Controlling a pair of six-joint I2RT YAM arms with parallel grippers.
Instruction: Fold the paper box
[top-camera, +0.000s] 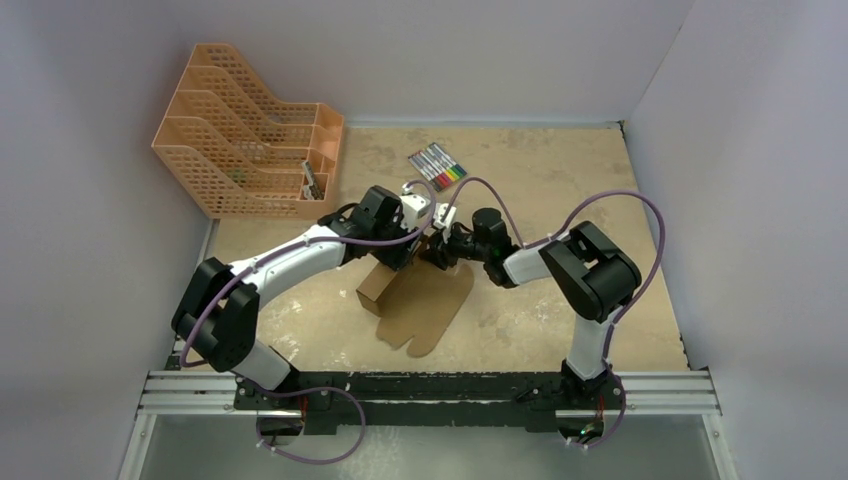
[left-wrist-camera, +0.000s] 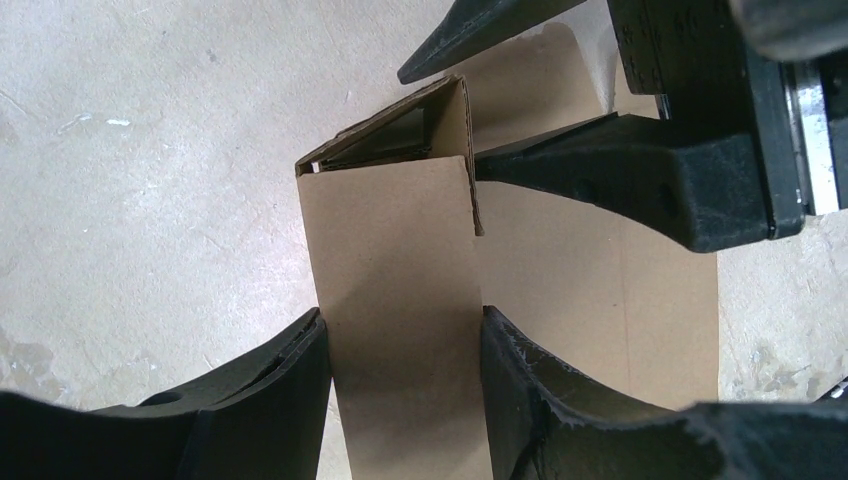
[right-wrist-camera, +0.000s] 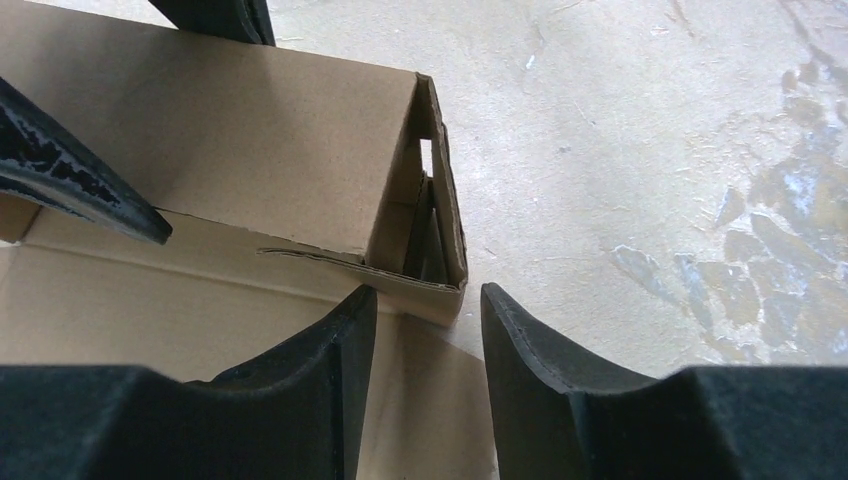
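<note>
Right, both arms meet over a half-folded paper box (top-camera: 425, 300) lying mid-table (top-camera: 570, 200).
The left gripper (left-wrist-camera: 402, 318) is roughly half open and clamped across the box's raised, folded-over wall, with a finger against each face. The right gripper (right-wrist-camera: 428, 292) stands partly open with nothing held; the wall's open end sits just at one fingertip. The box is plain brown. Only the wrist views show that the wall's end is hollow, with folded cardboard layers and a small slot inside. The top view gives just a low ridge along the sheet's left edge, with rounded tabs lying flat. Only the top view shows the orange mesh file rack (top-camera: 240, 140) at far left, with something small and dark in its nearest slot that I can't identify. It also shows a pack of coloured markers (top-camera: 437, 165) beyond the grippers, print too small to read.
</note>
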